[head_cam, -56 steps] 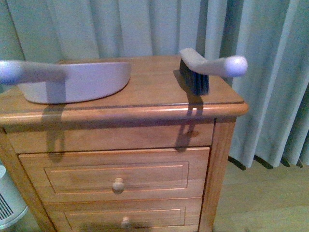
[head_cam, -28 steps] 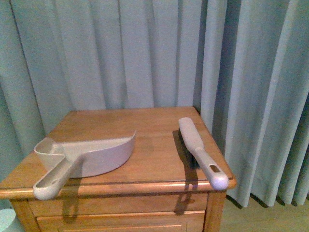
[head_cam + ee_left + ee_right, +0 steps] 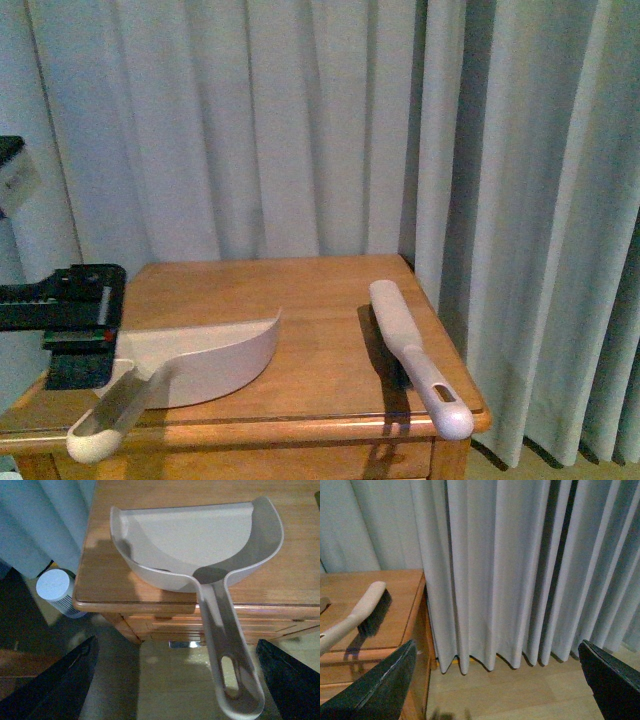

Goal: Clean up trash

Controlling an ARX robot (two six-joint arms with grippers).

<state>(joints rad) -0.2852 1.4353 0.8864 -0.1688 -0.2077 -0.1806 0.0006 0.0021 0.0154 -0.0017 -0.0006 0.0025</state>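
Observation:
No crumpled white paper trash shows in any view. A pinkish-beige dustpan (image 3: 205, 358) lies on the wooden nightstand (image 3: 320, 300), its handle (image 3: 108, 420) sticking out over the front edge. In the left wrist view the dustpan (image 3: 200, 535) is empty. Its handle (image 3: 227, 655) runs between the wide-open fingers of my left gripper (image 3: 175, 690), nearer one finger (image 3: 290, 675), and is not held. A hand brush (image 3: 410, 345) with dark bristles lies near the table's right edge, and it also shows in the right wrist view (image 3: 362, 611). My right gripper (image 3: 495, 690) is open and empty above the floor, beside the nightstand.
Part of my left arm (image 3: 62, 318) shows black at the nightstand's left edge. Grey curtains (image 3: 300, 130) hang behind and to the right. A white cylindrical appliance (image 3: 56, 591) stands on the floor beside the nightstand. Drawers (image 3: 225, 625) sit under the top.
The front view has risen: the drawers have dropped out of sight and the tabletop sits lower in frame. My left arm has come into view at the left. Dustpan and brush have not moved.

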